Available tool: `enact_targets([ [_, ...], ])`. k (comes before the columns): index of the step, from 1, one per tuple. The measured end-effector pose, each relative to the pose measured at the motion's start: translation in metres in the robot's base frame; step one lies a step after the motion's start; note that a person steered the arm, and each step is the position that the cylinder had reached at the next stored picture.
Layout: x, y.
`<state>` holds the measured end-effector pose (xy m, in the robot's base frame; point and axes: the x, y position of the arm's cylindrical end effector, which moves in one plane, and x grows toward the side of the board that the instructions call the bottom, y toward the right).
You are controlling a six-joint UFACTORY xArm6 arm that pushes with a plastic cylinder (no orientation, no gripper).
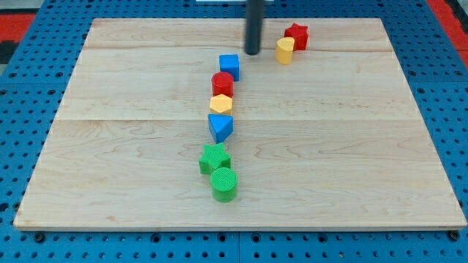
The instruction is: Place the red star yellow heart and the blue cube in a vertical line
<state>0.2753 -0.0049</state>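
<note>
Pale wood desk (351, 146), planks running L-R, sits on blue pegboard (453, 131). On it: red star (297, 34) near top, yellow heart (284, 50) touching its lower-left side. Mid-desk a rough column, top to bottom: blue cube (229, 66), red cylinder (223, 83), yellow hexagon (221, 104), blue triangle (220, 128), then green star (214, 158) w/ green cylinder (224, 184) touching below. My tip (253, 52) is on the desk, btwn cube & heart.
</note>
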Motion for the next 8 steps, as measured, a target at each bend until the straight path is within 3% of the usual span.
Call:
enact_targets([
  [1,0.004,-0.08],
  [2,0.035,-0.106],
  [5,0.05,-0.004],
  [7,0.072,-0.02],
  [8,0.072,0.0],
])
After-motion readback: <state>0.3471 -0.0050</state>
